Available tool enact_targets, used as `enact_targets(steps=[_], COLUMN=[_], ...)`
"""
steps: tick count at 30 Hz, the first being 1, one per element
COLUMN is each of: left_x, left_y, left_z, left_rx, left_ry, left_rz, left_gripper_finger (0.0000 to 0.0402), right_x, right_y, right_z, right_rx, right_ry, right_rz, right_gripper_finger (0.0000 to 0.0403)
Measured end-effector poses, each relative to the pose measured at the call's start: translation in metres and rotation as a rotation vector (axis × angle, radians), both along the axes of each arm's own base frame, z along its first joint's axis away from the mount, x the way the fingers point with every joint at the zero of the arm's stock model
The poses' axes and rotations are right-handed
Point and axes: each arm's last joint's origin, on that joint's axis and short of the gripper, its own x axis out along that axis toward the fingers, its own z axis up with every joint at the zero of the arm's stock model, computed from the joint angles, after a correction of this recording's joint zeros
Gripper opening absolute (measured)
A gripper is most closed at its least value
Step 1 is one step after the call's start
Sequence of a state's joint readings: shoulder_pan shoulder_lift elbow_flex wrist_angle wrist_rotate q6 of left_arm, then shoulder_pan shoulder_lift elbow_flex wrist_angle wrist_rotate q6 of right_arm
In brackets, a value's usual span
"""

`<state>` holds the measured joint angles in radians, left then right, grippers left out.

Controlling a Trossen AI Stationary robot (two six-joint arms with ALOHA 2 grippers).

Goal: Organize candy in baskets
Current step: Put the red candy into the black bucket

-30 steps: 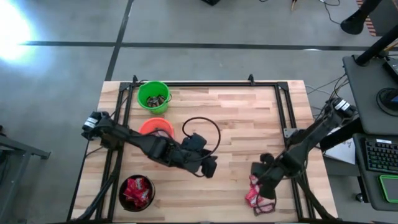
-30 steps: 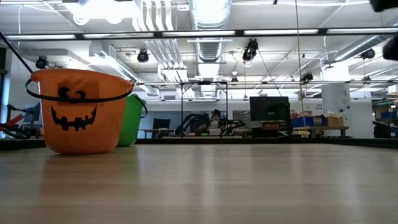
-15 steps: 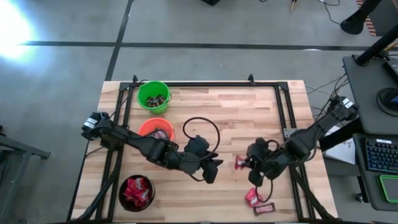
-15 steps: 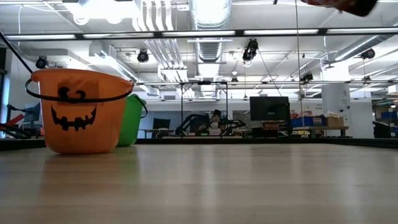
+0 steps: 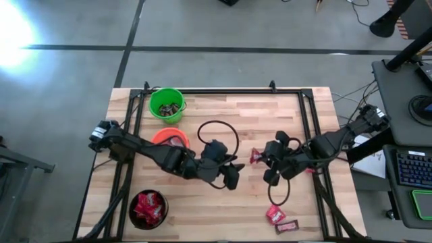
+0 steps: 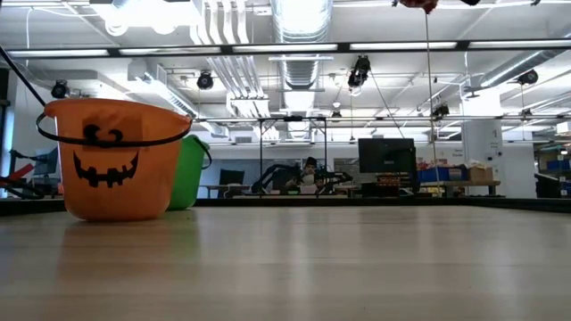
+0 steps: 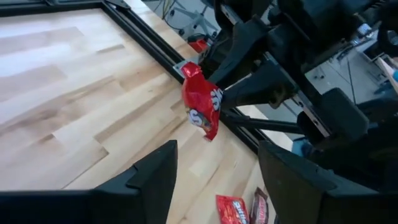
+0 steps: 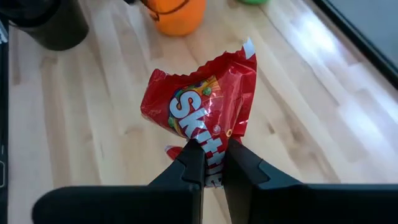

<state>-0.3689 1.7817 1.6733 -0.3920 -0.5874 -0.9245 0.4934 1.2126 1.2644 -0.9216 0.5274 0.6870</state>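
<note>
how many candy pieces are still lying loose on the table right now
3: a red candy and a dark brown candy side by side near the table's front right edge, and another red one by the right frame rail, partly under the right arm. A fourth, a red Skittles pack, is held in the right gripper, off the wood.

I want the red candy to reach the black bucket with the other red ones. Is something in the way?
Yes. The right gripper holds the red candy above mid-table, and the left gripper with its arm sits between it and the black bucket at the table's near left corner.
</note>
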Motion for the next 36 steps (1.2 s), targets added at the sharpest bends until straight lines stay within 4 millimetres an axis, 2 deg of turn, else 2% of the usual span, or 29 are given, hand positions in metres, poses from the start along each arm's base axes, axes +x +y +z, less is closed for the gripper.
enact_targets(steps=[9,20,24,32,36], left_x=[0.004,0.008,0.012,0.020,0.022], left_y=[0.011,0.017,0.016,0.013,0.014], left_z=[0.001,0.005,0.000,-0.010,-0.010], left_rx=[0.005,0.028,0.022,0.001,0.011], left_ry=[-0.008,-0.045,-0.038,-0.040,-0.040], left_rz=[0.031,0.031,0.036,0.029,0.020], left_gripper_finger=[0.0215,0.0215,0.0215,0.0215,0.0195], right_x=[0.017,0.038,0.044,0.043,0.042], right_y=[0.003,0.011,0.011,0.008,0.007], right_z=[0.013,0.015,0.020,0.027,0.026], right_rx=[-0.037,-0.111,-0.126,-0.149,-0.159], right_ry=[-0.067,-0.043,-0.048,-0.043,-0.023], right_rz=[0.061,0.123,0.132,0.153,0.149], right_gripper_finger=[0.0027,0.0027,0.0027,0.0027,0.0027])
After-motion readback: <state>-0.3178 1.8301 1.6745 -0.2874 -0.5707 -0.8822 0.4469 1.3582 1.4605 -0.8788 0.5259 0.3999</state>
